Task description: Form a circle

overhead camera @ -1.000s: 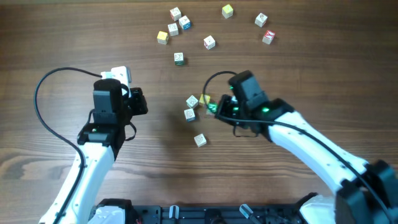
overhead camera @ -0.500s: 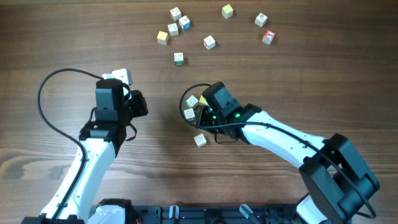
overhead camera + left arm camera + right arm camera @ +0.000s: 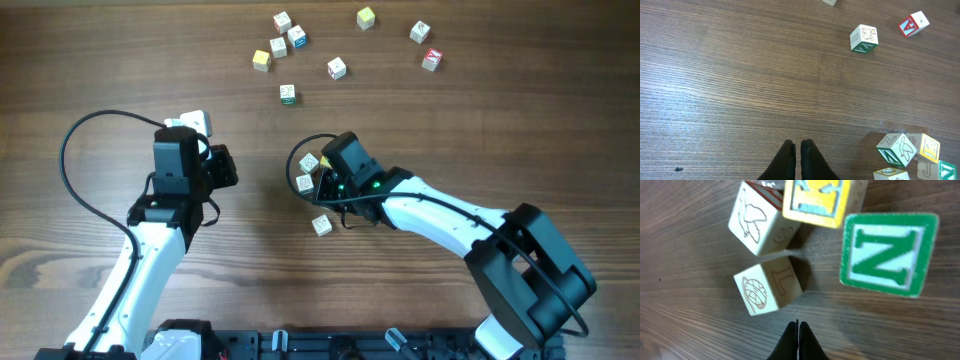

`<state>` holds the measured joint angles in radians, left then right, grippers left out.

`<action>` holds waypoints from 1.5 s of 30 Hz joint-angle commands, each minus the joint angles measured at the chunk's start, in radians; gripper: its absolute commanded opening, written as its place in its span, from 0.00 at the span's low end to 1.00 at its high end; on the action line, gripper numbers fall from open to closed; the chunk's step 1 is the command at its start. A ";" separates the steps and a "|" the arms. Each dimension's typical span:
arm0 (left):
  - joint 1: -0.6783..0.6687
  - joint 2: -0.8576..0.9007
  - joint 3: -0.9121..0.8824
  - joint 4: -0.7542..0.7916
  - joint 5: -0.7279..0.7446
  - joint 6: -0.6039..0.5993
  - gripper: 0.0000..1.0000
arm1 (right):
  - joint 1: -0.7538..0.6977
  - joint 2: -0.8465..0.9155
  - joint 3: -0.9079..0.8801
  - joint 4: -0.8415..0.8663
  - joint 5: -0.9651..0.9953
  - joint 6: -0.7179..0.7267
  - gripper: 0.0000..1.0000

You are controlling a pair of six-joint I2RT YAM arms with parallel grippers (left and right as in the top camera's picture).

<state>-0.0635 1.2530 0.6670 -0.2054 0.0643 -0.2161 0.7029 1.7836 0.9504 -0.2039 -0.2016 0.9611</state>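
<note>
The desk (image 3: 740,75) is showing dark brown grain. The N cube (image 3: 887,255) is wearing green on white, the yellow cube (image 3: 815,200) is framing pale blue, and the bird cube (image 3: 757,222) and L cube (image 3: 767,287) are carrying brown linework.

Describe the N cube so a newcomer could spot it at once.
Start at the right hand, shut at the small cluster of letter cubes mid-table. In its wrist view the N cube sits right of the yellow cube; it alone shows a bold green N.
</note>
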 commanded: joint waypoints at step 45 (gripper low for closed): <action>0.005 0.007 0.007 0.003 -0.010 -0.002 0.09 | 0.007 0.076 0.003 0.080 -0.002 0.167 0.04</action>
<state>-0.0635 1.2530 0.6670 -0.2054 0.0639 -0.2161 0.7044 1.8404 0.9504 -0.1322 -0.2016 1.1225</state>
